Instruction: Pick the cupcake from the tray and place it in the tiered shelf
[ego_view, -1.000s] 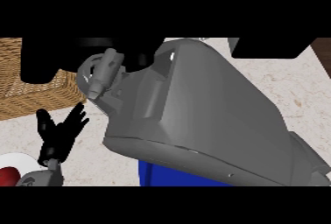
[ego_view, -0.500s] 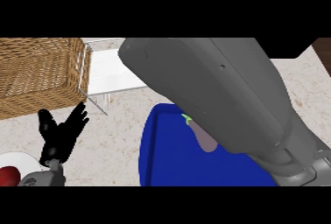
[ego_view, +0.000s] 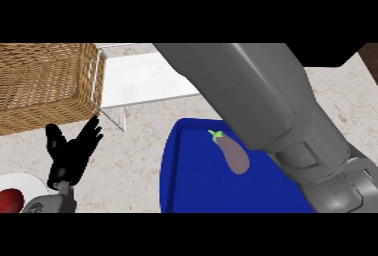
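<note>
"Cupcake is nowhere you can see. The tray shows only an eggplant, and your right forearm covers the tray's right side. Your right hand is out of view past the top edge, so you cannot tell whether it holds anything."

"Then the danger is a blind move. If the cupcake is in that hand, you would be letting go without seeing whether it sits over the shelf, which lies ahead and to the right of your left hand. It could land on the bench or tip off the shelf's edge."

"And if it sits on the tray under the forearm, pulling that arm back could knock it over or shove the eggplant."

"Your left hand is open, fingers up, holding nothing. It rests just below the corner of the basket and the shelf's thin wire post. A drift forward would catch either one. The plate lies behind it, beside the wrist."

"Bring the right hand into view before you release anything."
</note>
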